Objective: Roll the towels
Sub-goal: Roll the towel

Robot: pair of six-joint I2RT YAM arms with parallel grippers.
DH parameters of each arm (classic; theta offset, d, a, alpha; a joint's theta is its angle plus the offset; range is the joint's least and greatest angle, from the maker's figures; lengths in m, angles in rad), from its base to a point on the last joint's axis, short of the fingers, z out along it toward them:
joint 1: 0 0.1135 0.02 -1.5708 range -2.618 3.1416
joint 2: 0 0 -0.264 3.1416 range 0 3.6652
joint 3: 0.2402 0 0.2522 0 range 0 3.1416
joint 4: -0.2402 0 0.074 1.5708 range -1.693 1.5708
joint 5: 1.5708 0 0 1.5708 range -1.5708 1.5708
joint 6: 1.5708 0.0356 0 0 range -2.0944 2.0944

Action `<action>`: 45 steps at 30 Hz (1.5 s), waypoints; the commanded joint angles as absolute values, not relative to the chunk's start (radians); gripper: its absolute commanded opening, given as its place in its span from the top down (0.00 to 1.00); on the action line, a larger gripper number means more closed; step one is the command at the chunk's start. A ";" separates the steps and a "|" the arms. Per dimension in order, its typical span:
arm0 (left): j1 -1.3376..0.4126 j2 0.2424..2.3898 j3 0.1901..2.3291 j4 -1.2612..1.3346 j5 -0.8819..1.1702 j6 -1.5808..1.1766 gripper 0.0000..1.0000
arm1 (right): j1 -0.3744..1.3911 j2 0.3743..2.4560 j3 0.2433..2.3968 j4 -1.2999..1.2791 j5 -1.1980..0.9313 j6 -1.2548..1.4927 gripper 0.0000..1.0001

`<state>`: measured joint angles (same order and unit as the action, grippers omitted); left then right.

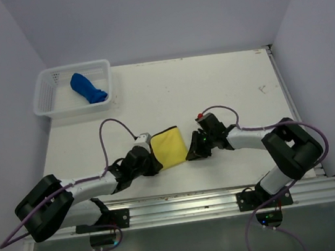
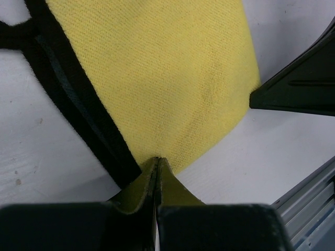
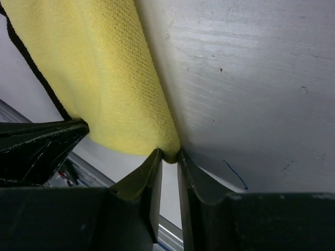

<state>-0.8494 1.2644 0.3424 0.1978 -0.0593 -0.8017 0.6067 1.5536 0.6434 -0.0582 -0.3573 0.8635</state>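
The blue towel (image 1: 87, 88) lies as a tight bundle in the white mesh basket (image 1: 43, 93) at the far left corner, so the work in hand is the yellow towel (image 1: 168, 148), which sits on the surface (image 1: 212, 88) between the two arms, near the front edge.

The left pincer (image 2: 157, 166) has its jaws pressed flat together on the towel's near hem, where the yellow face meets the black edging (image 2: 78, 104). The right pincer (image 3: 169, 156) stands nearly closed, its tips nipping the corner of a rounded fold on the opposite side. That looks like the start of the roll: both ends caught, the first turn just formed.

The next move probably calls for the left pincer to let go and move away while the right stays at the towel – if one side leads in the rolling, the roll will likely come out as a cone.

The cloth is a fine looped weave, soft and limp, with a dark edging. It bends into a plump curve rather than a crease, and will likely slump if let go early.
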 commanded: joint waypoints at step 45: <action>-0.773 1.411 0.882 -0.117 -0.101 -0.799 0.56 | 0.841 1.325 0.617 -0.206 0.219 0.649 1.00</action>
